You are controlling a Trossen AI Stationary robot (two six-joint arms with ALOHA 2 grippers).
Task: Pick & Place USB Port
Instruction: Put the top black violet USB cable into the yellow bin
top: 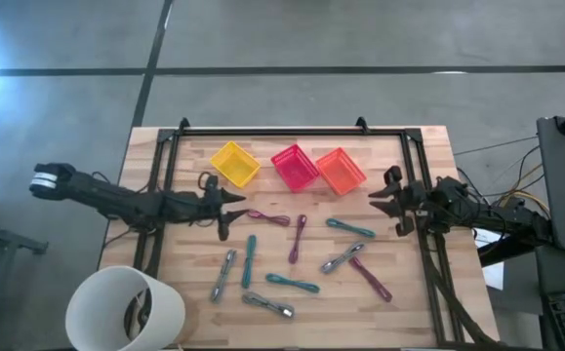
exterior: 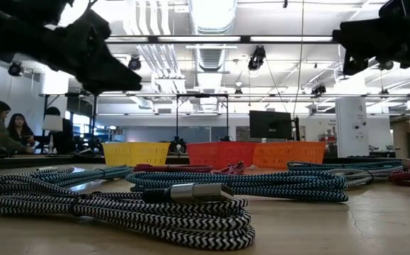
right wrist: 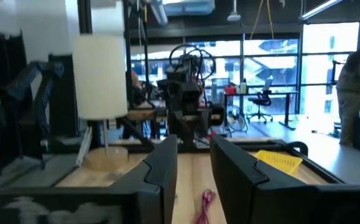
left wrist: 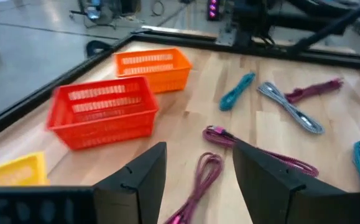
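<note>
Both arms reach in low from the sides, left gripper (top: 225, 208) part open and right gripper (top: 387, 198) nearly closed, holding nothing.

Three baskets (top: 295, 166), nine bundled cables (top: 292, 283), one white bucket (top: 126, 310).

I can read no text, label, brand, number or sign anywhere: not on the baskets, the cables, the tabletop or in the room behind.
</note>
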